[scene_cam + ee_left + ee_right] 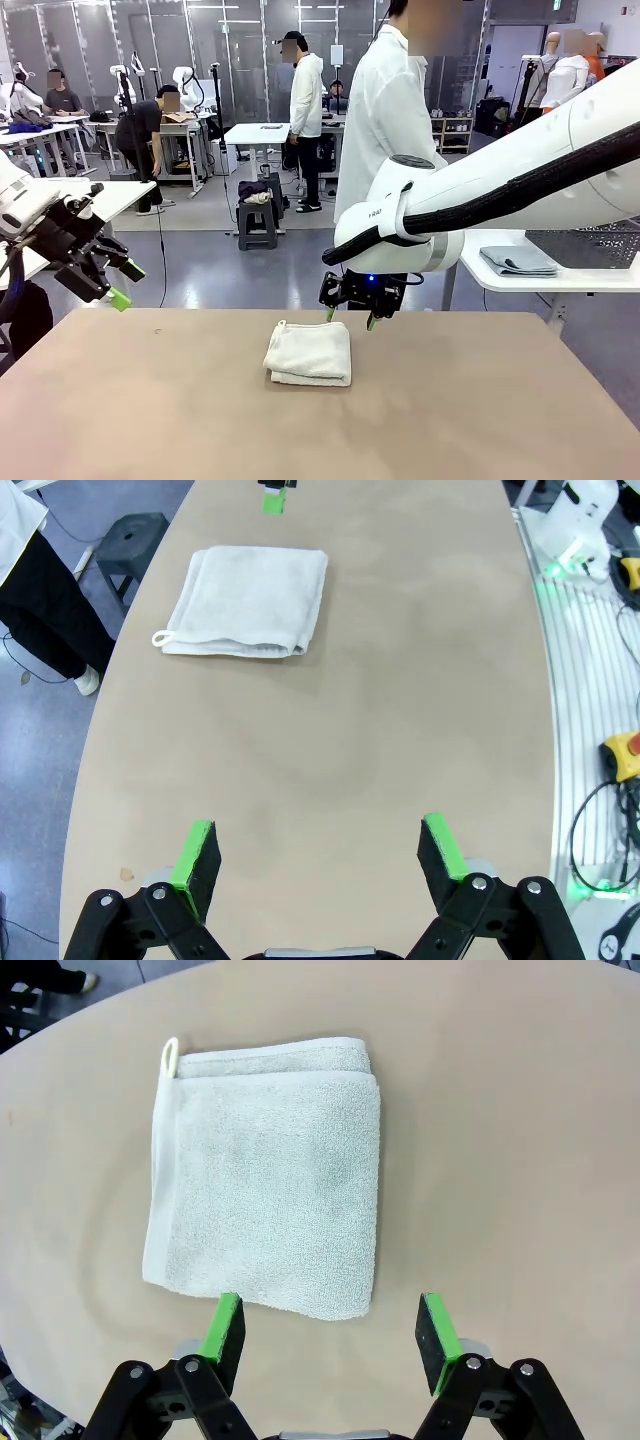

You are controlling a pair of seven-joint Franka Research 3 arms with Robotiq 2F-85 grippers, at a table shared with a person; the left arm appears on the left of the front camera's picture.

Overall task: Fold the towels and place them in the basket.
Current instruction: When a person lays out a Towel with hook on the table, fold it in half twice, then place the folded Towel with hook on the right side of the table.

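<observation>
Off-white folded terry towel flat on the tan bench, about mid-width and toward the far side, small loop at the far left corner. Right jaws wide apart, holding nothing, raised over or just beyond the towel's far edge; cannot tell which of the two. Left jaws wide as well, empty, lifted off the bench's left edge, well apart from the towel. Dark grey mesh basket far right on a white side table, next to a folded pale blue-grey towel, both well apart from the bench.

Likely trouble from here:
- Closing on the upper layer alone, with the fold falling open on the lift.
- Coming down too shallow and pushing the cloth along the bench, rumpling it rather than picking it up.
- A long carry rightward to the basket, with a hanging corner apt to catch on the rim or land outside.
- A person in a white coat standing close behind the right arm, between bench and side table, within reach of a careless swing.

Hard to make out:
- Basket cut off at the right picture edge and partly behind the right arm, its inside hidden.
- Clearance between right jaws and cloth.
- Number of layers in the fold.
</observation>
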